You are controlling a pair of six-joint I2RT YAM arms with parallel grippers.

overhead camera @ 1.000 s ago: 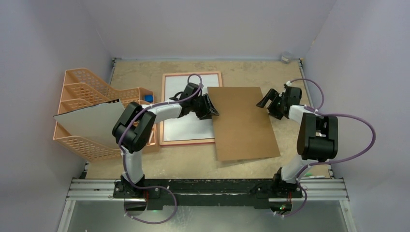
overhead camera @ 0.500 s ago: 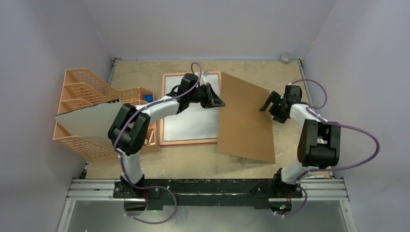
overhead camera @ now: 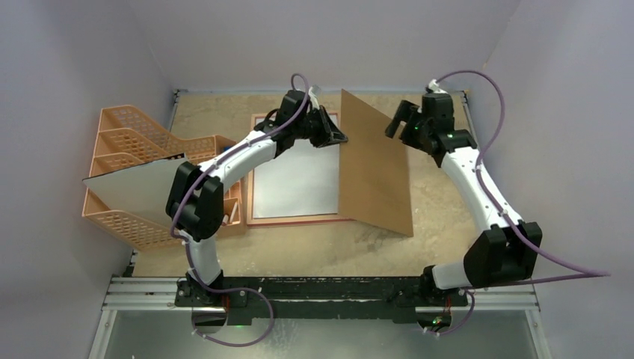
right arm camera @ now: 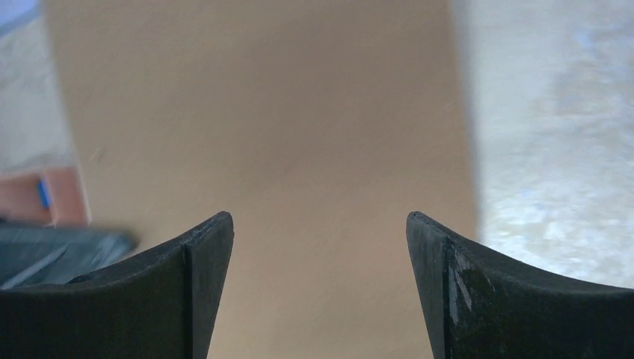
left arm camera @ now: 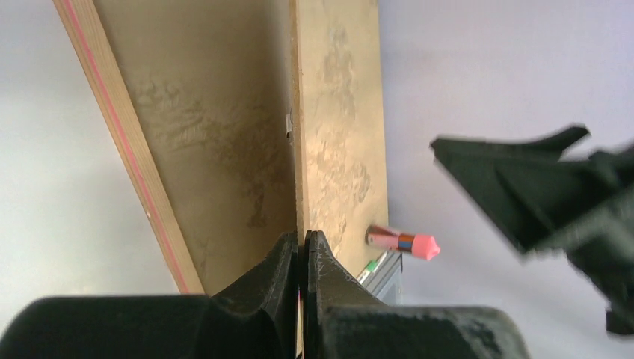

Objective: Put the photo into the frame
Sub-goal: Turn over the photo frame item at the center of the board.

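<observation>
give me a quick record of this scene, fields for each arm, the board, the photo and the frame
left end effector: shut on one edge of the backing board
right end effector: open, facing the board, gripping nothing
backing board: tilted up, raised at the held edge
photo: white side up, within the frame's border
frame: lying flat, pink-red rim showing
organiser: orange mesh, left of the frame

Brown board [overhead camera: 374, 172], pink-red frame [overhead camera: 291, 220], white photo [overhead camera: 299, 179] back, orange organiser [overhead camera: 127, 138]
</observation>
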